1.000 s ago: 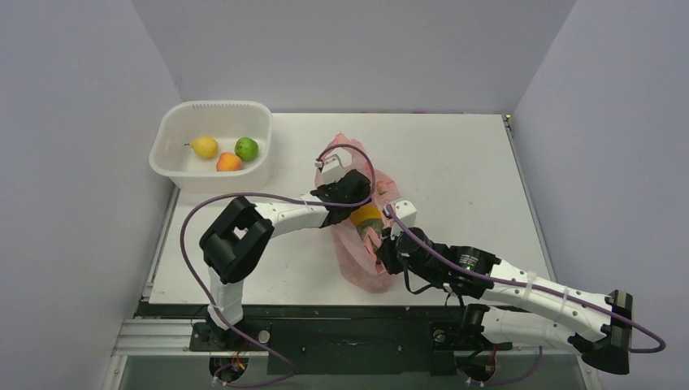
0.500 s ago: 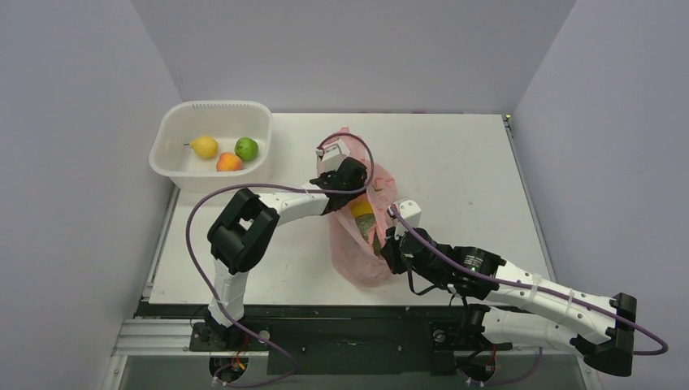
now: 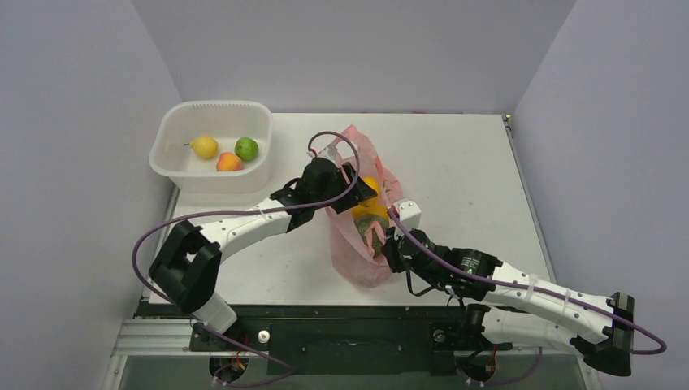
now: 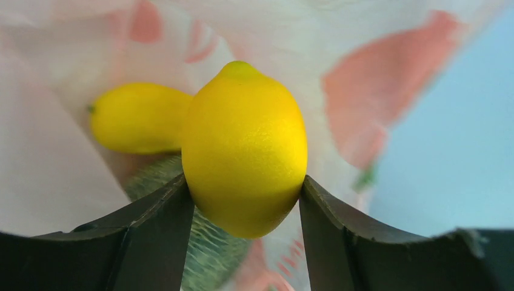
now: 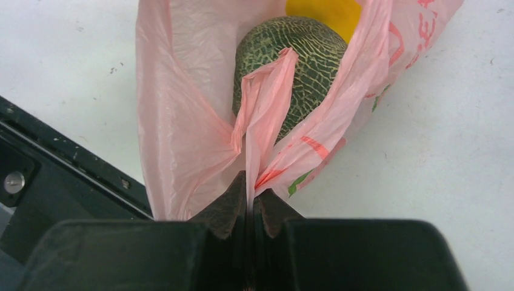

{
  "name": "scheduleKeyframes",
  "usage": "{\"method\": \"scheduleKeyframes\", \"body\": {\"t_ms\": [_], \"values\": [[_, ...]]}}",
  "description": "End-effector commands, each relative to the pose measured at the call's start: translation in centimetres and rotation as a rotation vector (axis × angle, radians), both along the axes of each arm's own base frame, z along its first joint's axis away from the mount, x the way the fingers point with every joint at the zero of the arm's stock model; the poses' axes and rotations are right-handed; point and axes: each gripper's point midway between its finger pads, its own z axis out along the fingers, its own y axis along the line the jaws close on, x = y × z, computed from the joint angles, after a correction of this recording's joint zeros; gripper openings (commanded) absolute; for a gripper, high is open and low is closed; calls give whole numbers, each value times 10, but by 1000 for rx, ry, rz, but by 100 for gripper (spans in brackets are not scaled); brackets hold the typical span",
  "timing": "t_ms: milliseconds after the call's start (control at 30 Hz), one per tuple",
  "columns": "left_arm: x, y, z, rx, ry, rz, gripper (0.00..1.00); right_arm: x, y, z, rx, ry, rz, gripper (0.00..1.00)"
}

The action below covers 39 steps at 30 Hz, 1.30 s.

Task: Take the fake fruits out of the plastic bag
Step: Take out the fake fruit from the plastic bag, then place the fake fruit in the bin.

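Note:
The pink plastic bag (image 3: 357,256) lies in the middle of the table, also in the right wrist view (image 5: 182,139). My left gripper (image 3: 363,188) is shut on a yellow lemon (image 4: 244,148) at the bag's mouth; the lemon shows in the top view (image 3: 370,184). Below it in the bag lie another yellow fruit (image 4: 136,118) and the dark green netted melon (image 5: 303,60), seen too in the top view (image 3: 370,227). My right gripper (image 5: 250,197) is shut on a fold of the bag at its near side (image 3: 390,244).
A white basin (image 3: 213,175) at the back left holds a yellow pear (image 3: 204,147), a lime-green fruit (image 3: 246,149) and an orange fruit (image 3: 229,162). The table's black front edge (image 5: 73,182) runs close to the bag.
My left arm has drawn back and its gripper has risen from inside the bag toward the bag's mouth with the lemon in it. The right gripper holds the bag in place.

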Motion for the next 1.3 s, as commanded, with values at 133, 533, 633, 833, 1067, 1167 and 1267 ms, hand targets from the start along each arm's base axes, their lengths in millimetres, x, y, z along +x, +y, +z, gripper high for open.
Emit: {"method": "scheduleKeyframes", "body": {"t_ms": [133, 533, 633, 833, 1067, 1167, 1267], "values": [[-51, -13, 77, -452, 175, -172, 38, 10, -16, -9, -26, -66, -59, 0], [-77, 50, 138, -564, 169, -99, 37, 18, -31, -13, -37, -68, -113, 0], [-55, 94, 148, -523, 129, 40, 37, 19, -37, -13, -40, -64, -128, 0], [6, 189, 180, -509, -68, 340, 37, 23, -46, -4, -35, -76, -153, 0], [85, 289, 199, -433, -259, 687, 39, 33, -58, 11, -60, -84, -194, 0], [114, 316, 186, -380, -271, 762, 41, 40, -61, 13, -79, -82, -216, 0], [138, 345, 181, -288, -311, 838, 43, 46, -64, 19, -95, -84, -231, 0]]}}
